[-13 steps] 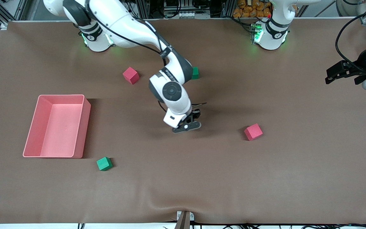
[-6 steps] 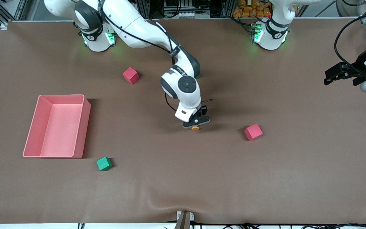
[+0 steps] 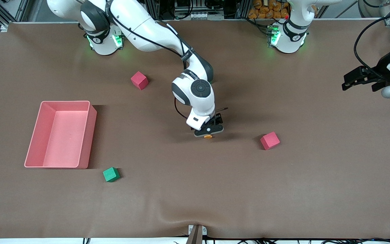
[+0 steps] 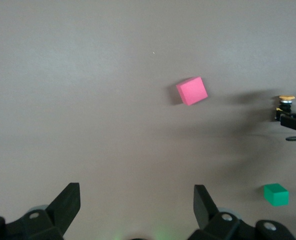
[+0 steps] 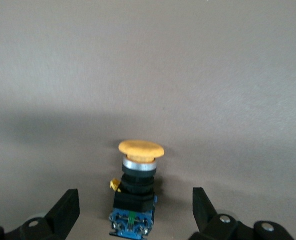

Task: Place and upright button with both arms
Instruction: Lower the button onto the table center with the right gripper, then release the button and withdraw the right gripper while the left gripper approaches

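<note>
The button (image 3: 208, 137) lies on its side on the brown table, mid-table, its orange cap toward the front camera. In the right wrist view its orange cap, black body and blue base (image 5: 135, 200) sit between the fingers without touching them. My right gripper (image 3: 209, 130) is low over it, open, one finger on each side (image 5: 133, 199). My left gripper (image 3: 348, 82) hangs open and empty over the left arm's end of the table (image 4: 136, 192). Its wrist view shows the button (image 4: 286, 101) far off.
A pink bin (image 3: 65, 102) stands toward the right arm's end. A red cube (image 3: 269, 140) lies beside the button toward the left arm's end; another red cube (image 3: 139, 80) is farther back. A green cube (image 3: 111, 174) lies nearer the camera, another (image 4: 276, 194) by the right arm.
My right gripper has shifted toward the left arm's end, and the button's orange cap has come into view under it. My left gripper has drifted slightly toward the table's middle.
</note>
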